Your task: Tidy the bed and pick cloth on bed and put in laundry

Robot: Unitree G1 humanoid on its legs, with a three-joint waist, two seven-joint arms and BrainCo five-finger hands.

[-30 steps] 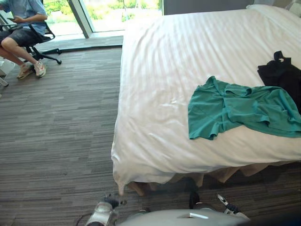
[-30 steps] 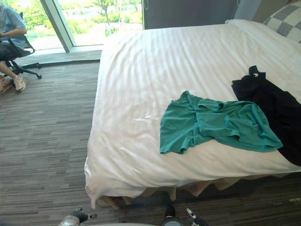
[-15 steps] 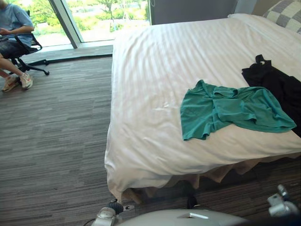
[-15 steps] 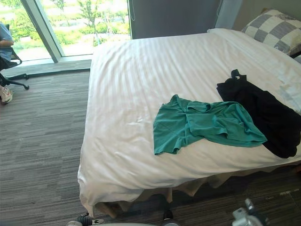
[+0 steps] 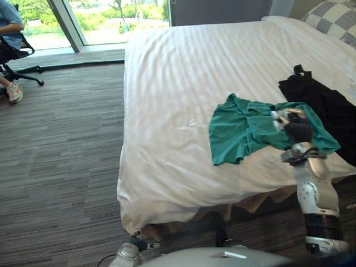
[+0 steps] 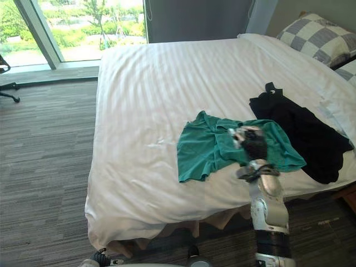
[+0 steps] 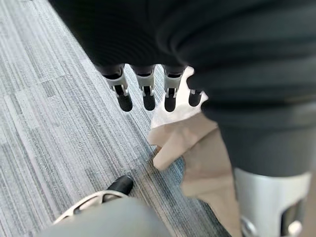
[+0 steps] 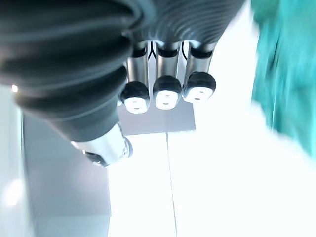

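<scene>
Far left of the bed (image 5: pixel 183 67), a person (image 5: pixel 6 30) sat in an office chair (image 5: pixel 19 55) by the window, well clear of my work. The floor (image 5: pixel 55 161) on that side was grey striped carpet. My left hand (image 7: pixel 148 91) hung low by the foot corner of the bed, fingers straight, slightly spread and empty, with the beige bed skirt (image 7: pixel 197 153) just past them.

The bed wore a white sheet with faint woven stripes, mostly smooth but lightly creased left of the teal cloth (image 5: pixel 239 130). That cloth lay crumpled near the foot edge of the bed. It was thin and soft, folded over itself, with one flat corner spread toward the left.

What had changed was my right arm. Half a second earlier it was barely rising at the bottom of my view; now my right hand (image 5: pixel 296 128) was up over the right part of the teal cloth. Its fingers were loose and close together, pinching nothing, and the cloth sat off to one side of the fingertips (image 8: pixel 166 94). I judged the reach under way and the grasp not yet made.

Right of the teal cloth, touching its far edge, lay a black garment (image 6: pixel 300 128), limp and matte. Beyond that, at the head of the bed, sat a checked pillow (image 6: pixel 314 36).
</scene>
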